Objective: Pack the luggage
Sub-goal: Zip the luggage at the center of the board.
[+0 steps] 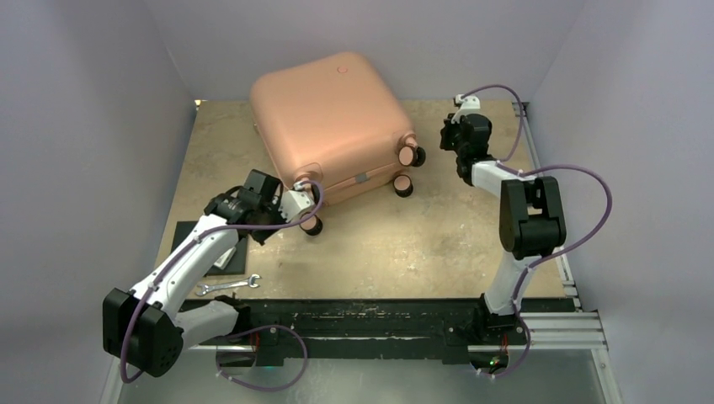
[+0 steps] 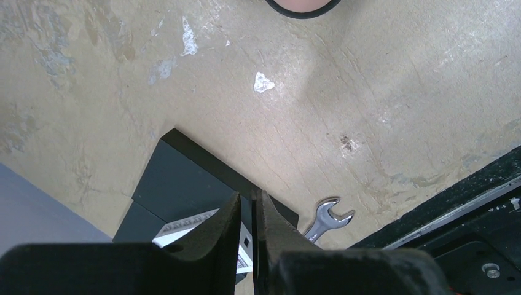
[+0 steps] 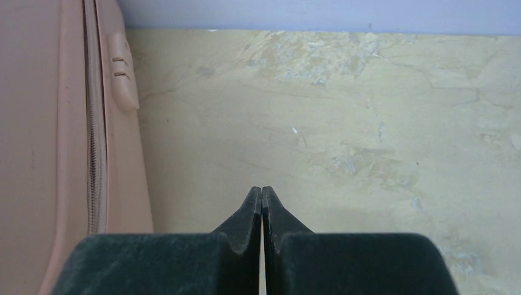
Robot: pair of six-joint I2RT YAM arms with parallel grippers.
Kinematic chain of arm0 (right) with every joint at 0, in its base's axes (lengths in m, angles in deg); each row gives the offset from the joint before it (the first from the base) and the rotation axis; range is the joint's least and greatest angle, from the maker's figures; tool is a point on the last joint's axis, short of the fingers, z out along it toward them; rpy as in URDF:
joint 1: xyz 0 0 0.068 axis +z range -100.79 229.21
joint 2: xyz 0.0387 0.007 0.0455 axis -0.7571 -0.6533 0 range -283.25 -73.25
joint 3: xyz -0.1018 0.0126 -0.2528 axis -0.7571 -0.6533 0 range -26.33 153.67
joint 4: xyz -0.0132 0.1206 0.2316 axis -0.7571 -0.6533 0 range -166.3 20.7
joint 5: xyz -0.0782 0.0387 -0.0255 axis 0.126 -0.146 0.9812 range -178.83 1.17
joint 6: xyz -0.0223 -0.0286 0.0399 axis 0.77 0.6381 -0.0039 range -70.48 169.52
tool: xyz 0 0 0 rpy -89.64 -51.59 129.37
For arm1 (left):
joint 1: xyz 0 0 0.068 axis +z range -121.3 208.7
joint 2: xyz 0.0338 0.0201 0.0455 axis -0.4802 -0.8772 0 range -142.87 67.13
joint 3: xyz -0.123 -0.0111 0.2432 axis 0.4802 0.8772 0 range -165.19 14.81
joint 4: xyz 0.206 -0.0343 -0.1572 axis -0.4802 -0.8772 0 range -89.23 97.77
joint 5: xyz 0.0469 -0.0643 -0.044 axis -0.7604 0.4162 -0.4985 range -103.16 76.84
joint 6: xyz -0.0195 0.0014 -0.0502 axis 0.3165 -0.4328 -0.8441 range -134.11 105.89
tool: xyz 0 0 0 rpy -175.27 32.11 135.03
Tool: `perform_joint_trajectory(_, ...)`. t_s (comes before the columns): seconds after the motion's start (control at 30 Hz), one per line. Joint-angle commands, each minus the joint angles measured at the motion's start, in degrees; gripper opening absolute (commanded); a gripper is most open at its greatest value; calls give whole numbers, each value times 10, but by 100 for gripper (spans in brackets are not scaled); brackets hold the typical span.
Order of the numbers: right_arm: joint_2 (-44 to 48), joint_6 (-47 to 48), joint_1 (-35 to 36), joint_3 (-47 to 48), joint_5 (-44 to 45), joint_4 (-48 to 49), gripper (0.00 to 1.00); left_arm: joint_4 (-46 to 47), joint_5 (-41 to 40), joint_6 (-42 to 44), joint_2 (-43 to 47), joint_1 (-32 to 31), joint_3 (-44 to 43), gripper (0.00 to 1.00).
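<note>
The luggage (image 1: 337, 126) is a large salmon-pink hard-shell suitcase, lying closed on the table at the back centre. Its zipped side (image 3: 43, 153) fills the left of the right wrist view. My left gripper (image 1: 263, 233) points down just left of the case's near wheel (image 1: 311, 225), over the edge of a black pad. In its own view the left gripper (image 2: 247, 195) shows only a narrow gap, with nothing between the fingers. My right gripper (image 1: 460, 114) hovers to the right of the case near the back wall. There the right gripper (image 3: 262, 189) is shut and empty.
A flat black pad (image 1: 206, 244) with a white box (image 2: 184, 224) lies at the near left. A silver wrench (image 1: 227, 284) rests beside it near the black rail (image 1: 362, 316). Grey walls close in on three sides.
</note>
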Motion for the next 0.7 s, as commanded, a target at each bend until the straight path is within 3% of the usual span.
perform_joint_trajectory(0.0,-16,45,8,38,-42,11,0,1,6,7,22,7,-9,13)
perform_joint_trajectory(0.03,-20,45,8,42,-60,8,4,-3,17,8,28,9,-15,18)
perform_joint_trajectory(0.13,-33,47,11,68,-119,-3,26,-17,65,15,61,11,-46,47)
perform_joint_trajectory(0.27,-61,87,29,123,-160,-48,32,-22,113,7,101,11,-111,75)
perform_joint_trajectory(0.37,-69,132,54,148,-185,-68,33,-9,116,-9,115,11,-151,84)
perform_joint_trajectory(0.57,-37,203,112,101,-253,-60,31,49,39,-57,114,11,-186,87)
perform_joint_trajectory(0.67,-14,214,133,66,-295,-52,30,60,41,-58,105,11,-189,88)
